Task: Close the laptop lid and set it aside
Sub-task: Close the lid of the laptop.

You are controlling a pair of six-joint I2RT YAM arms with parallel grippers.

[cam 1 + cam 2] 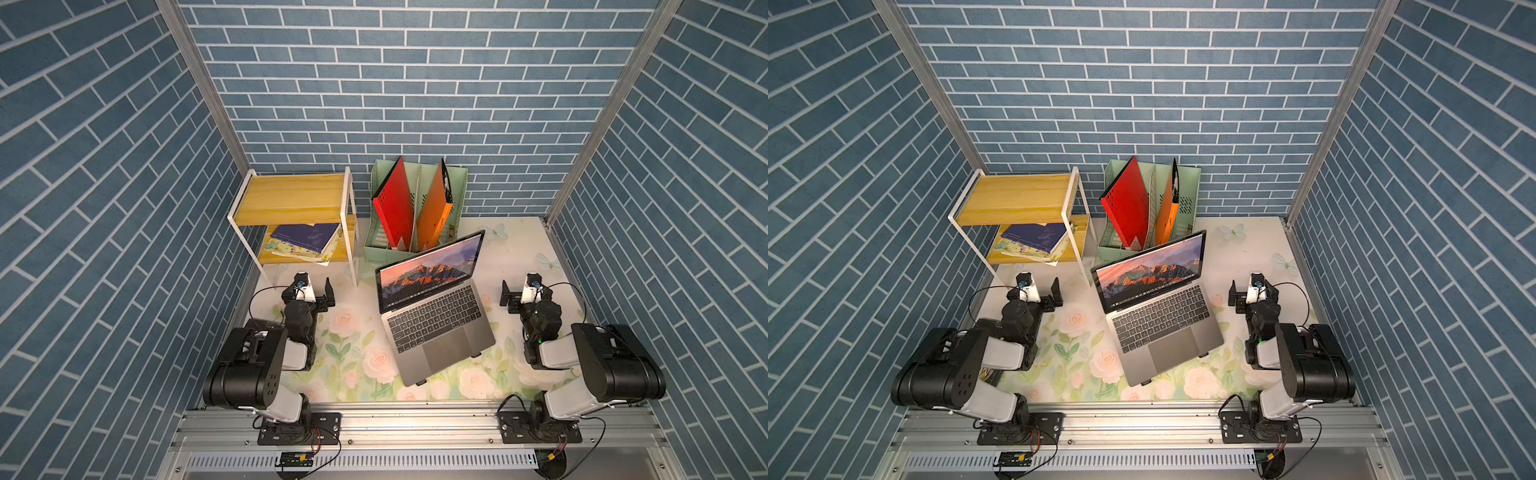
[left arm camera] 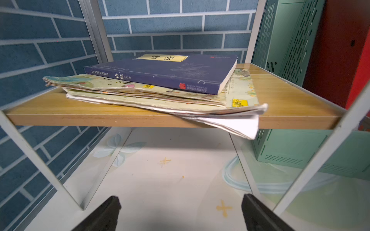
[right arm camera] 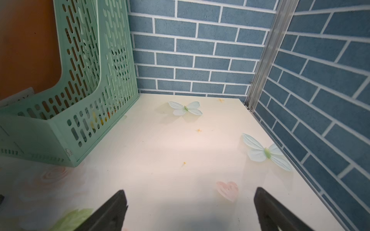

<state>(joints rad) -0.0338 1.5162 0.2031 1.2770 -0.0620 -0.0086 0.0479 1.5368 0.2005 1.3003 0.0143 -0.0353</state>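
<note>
The laptop (image 1: pixel 436 328) stands open midway between the surface's (image 1: pixel 519 249) side edges, its lid (image 1: pixel 430 270) tilted toward the back edge. Left gripper (image 2: pixel 181 200) and right gripper (image 3: pixel 190 192) flank it, spread wide and empty, apparently ready to begin closing.

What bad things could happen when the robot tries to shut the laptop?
The laptop seems propped on a black stand, so pushing the lid down might slide or tip it. The green file rack stands close behind the lid, so reaching behind could knock the folders.
</note>
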